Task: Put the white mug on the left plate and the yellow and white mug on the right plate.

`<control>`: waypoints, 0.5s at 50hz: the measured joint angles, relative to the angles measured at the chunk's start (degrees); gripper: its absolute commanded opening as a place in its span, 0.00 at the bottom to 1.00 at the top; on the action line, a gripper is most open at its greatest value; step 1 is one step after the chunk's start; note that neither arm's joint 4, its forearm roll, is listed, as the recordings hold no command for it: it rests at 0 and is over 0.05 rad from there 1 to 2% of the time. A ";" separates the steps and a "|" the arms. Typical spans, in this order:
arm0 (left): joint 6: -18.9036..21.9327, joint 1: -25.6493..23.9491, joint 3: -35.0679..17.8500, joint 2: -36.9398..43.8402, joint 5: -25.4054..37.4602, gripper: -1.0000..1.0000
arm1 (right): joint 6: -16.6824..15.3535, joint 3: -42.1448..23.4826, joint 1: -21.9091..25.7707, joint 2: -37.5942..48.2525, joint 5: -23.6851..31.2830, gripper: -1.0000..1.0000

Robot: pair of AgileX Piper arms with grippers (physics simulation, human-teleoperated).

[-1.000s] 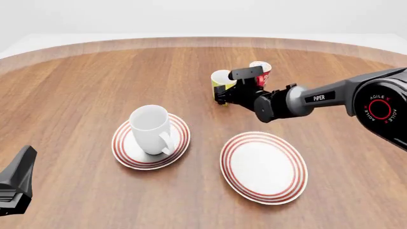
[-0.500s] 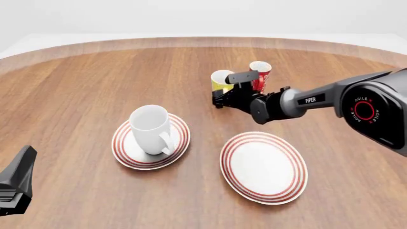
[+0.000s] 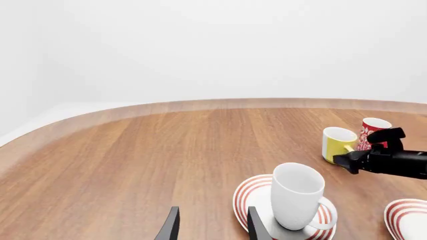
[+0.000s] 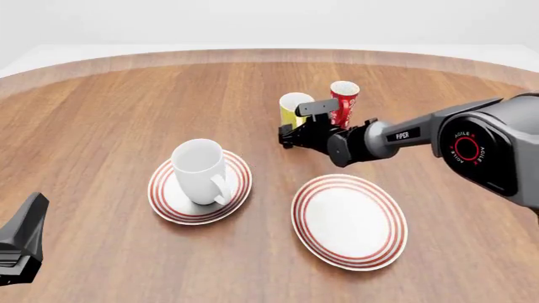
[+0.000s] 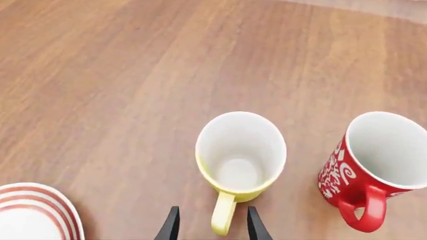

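The white mug stands upright on the left plate; it also shows in the left wrist view on that plate. The right plate is bare. The yellow and white mug stands on the table at the back, handle toward my right gripper. In the right wrist view the open fingers straddle the handle of the yellow mug without closing on it. My left gripper is open and empty, low at the front left.
A slim red mug with white lettering stands close to the right of the yellow mug, also in the right wrist view. The right arm stretches in from the right above the table behind the right plate.
My right gripper has shifted a little left and nearer, to the near side of the yellow mug. Both mugs at the back stay put. The left arm has not moved.
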 measured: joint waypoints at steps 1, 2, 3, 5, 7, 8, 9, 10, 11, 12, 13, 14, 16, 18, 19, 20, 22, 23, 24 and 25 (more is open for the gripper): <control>0.00 0.00 0.00 0.00 0.00 1.00 | -0.01 -0.02 0.00 0.04 0.02 0.00; 0.00 0.00 0.00 0.00 0.00 1.00 | -0.04 -0.01 -0.03 0.07 0.03 0.00; 0.00 0.00 0.00 0.00 0.00 1.00 | -0.06 -0.01 -0.04 0.06 0.03 0.00; 0.00 0.00 0.00 0.00 0.00 1.00 | -0.09 0.08 -0.08 0.02 -0.02 0.00; 0.00 0.00 0.00 0.00 0.00 1.00 | -0.14 0.22 -0.12 -0.02 -0.09 0.00; 0.00 0.00 0.00 0.00 0.00 1.00 | -0.18 0.31 -0.15 -0.07 -0.15 0.00; 0.00 0.00 0.00 0.00 0.00 1.00 | -0.24 0.42 -0.21 -0.14 -0.22 0.00; 0.00 0.00 0.00 0.00 0.00 1.00 | -0.28 0.55 -0.26 -0.24 -0.30 0.00; 0.00 0.00 0.00 0.00 0.00 1.00 | -0.33 0.70 -0.32 -0.35 -0.38 0.00; 0.00 0.00 0.00 0.00 0.00 1.00 | -0.37 0.84 -0.37 -0.45 -0.46 0.00; 0.00 0.00 0.00 0.00 0.00 1.00 | -0.42 0.97 -0.42 -0.56 -0.53 0.00; 0.00 0.00 0.00 0.00 0.00 1.00 | -0.46 1.11 -0.47 -0.68 -0.62 0.00; 0.00 0.00 0.00 0.00 0.00 1.00 | -0.53 1.43 -0.56 -0.92 -0.81 0.00; 0.00 0.00 0.00 0.00 0.00 1.00 | -0.62 1.78 -0.63 -1.21 -1.01 0.00; 0.00 0.00 0.00 0.00 0.00 1.00 | -0.66 1.99 -0.64 -1.40 -1.12 0.00; 0.00 0.00 0.00 0.00 0.00 1.00 | -0.71 2.21 -0.65 -1.61 -1.23 0.00; 0.00 0.00 0.00 0.00 0.00 1.00 | -0.84 2.68 -0.62 -2.07 -1.46 0.00; 0.00 0.00 0.00 0.00 0.00 1.00 | -0.91 2.91 -0.60 -2.32 -1.57 0.00; 0.00 0.00 0.00 0.00 0.00 1.00 | -0.97 3.15 -0.58 -2.56 -1.68 0.00; 0.00 0.00 0.00 0.00 0.00 1.00 | -1.04 3.40 -0.55 -2.81 -1.81 0.00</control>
